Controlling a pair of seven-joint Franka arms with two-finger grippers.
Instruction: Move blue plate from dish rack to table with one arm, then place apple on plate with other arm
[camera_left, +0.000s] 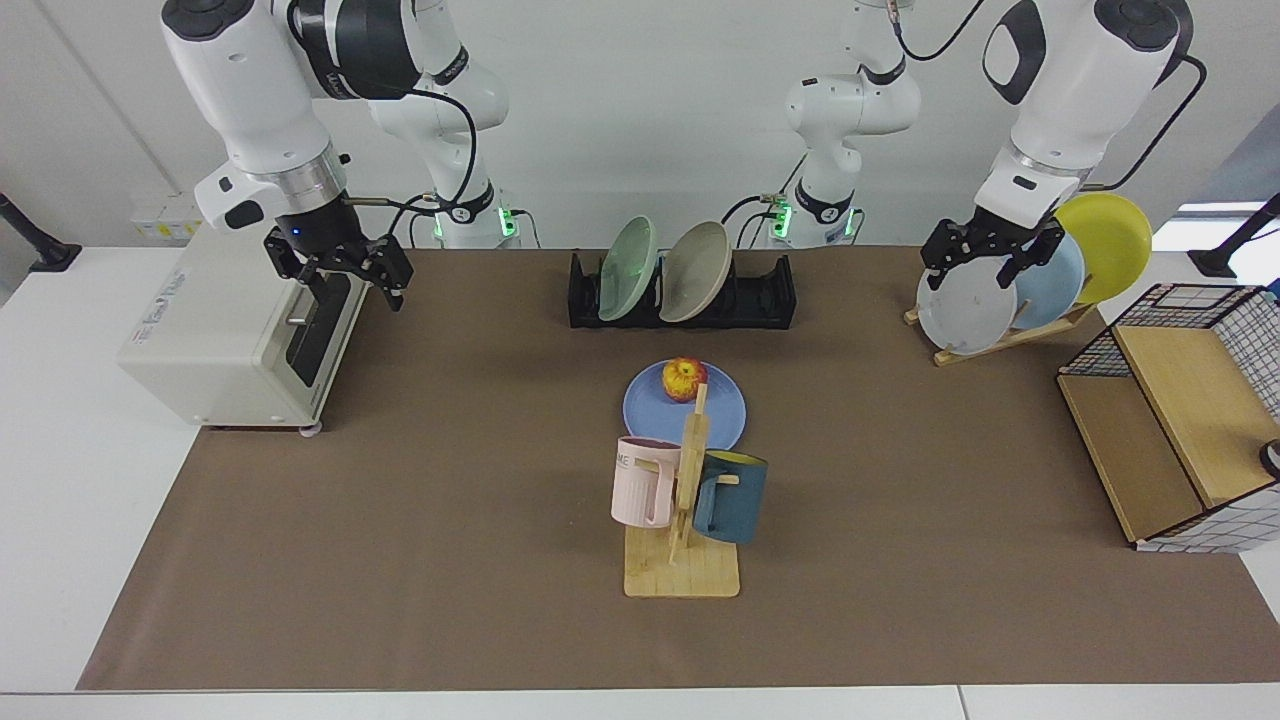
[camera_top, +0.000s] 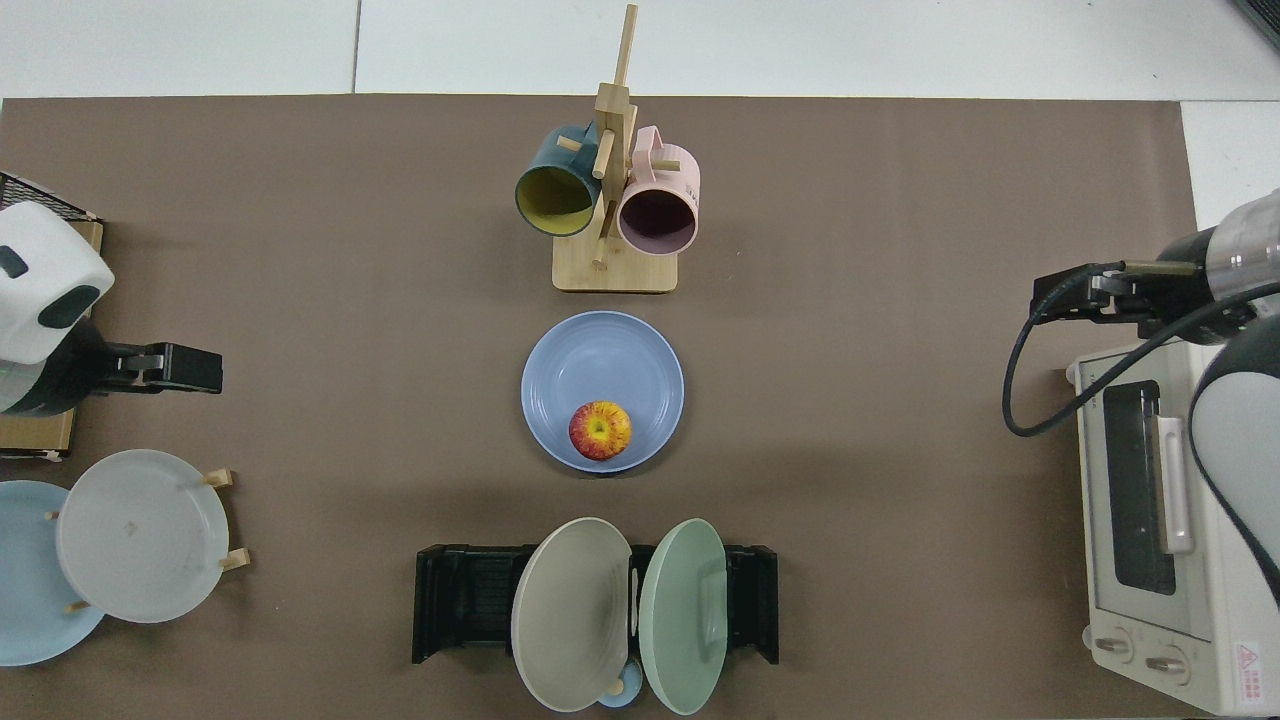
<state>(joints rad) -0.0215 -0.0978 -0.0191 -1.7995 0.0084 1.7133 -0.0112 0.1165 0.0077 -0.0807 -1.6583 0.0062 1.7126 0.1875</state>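
Wooden pegs on the mug tree held a pink mug and a dark blue mug at the near side of the brown surface. Just behind it lay the blue plate, flat, with the apple sitting on it. Farther back stood the dish rack, holding a green plate and a tan plate. The right end effector hung by the toaster oven, fingers apart and empty. The left end effector hung by the wooden plate stand, also apart and empty. Both steps looked done. Next, the arms likely only needed to rest.
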